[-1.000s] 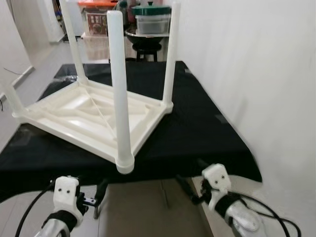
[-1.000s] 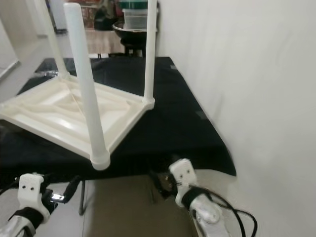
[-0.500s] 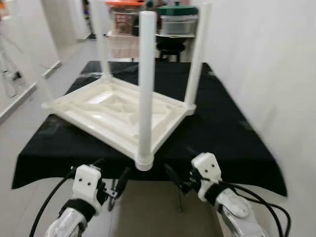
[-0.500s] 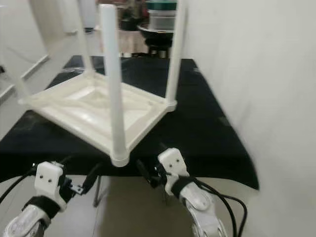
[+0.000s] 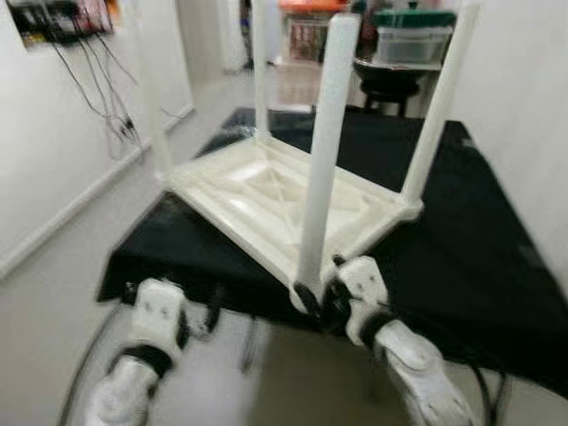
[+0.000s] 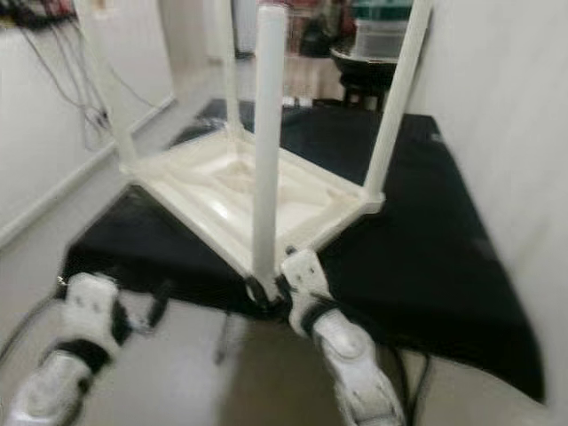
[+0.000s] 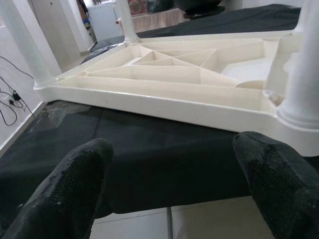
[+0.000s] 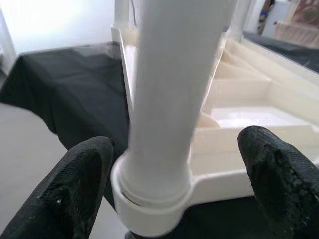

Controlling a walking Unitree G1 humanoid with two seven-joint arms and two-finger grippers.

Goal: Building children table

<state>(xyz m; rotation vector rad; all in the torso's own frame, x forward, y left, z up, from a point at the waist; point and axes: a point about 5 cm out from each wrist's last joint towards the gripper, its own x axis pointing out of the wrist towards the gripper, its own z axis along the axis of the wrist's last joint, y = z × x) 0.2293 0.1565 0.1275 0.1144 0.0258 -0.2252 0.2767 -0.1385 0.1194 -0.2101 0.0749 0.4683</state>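
A white plastic children's table (image 5: 266, 191) lies upside down on a black-draped table (image 5: 470, 257), its legs pointing up. The nearest leg (image 5: 327, 151) stands at the corner closest to me. My right gripper (image 5: 318, 306) is open at the base of that leg. In the right wrist view the leg (image 8: 174, 99) stands between the two fingertips (image 8: 84, 184) without visible contact. My left gripper (image 5: 209, 312) is open and empty, low in front of the draped table's edge. It faces the white table's long rim (image 7: 164, 102).
A white wall (image 6: 515, 133) runs close along the right side. To the left are pale floor (image 5: 53, 311) and a wall with hanging cables (image 5: 115, 124). Storage tubs and a dark stool (image 5: 408, 40) stand behind the draped table.
The camera has shifted, so the scene now sits further right and blurred. My right gripper has risen and closed in on the near leg's base. The left gripper has risen too.
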